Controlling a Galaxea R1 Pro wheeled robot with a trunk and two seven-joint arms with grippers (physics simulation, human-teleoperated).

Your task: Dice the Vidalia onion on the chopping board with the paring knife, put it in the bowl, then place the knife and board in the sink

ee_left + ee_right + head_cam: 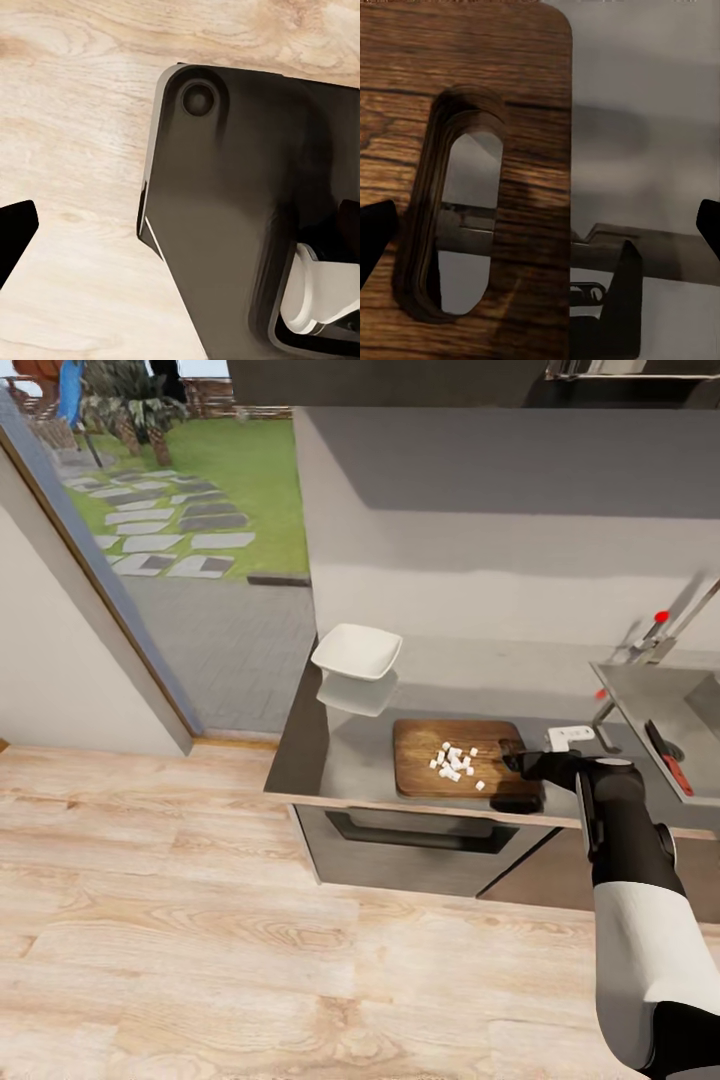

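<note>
My right gripper [516,762] hangs over the handle end of the board [455,758], fingers spread and holding nothing. The onion is already diced; the pieces [455,760] lie on the board just beyond my gripper. The bowl [357,650] further away looks empty. The knife [668,755] already rests in the sink [640,700]. Pieces and board remain.

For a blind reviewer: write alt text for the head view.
The right gripper reaches to the handle end of the chopping board, which lies on the grey countertop with white diced onion on it. The white bowl sits empty behind the board, and the paring knife lies in the sink at right.
</note>
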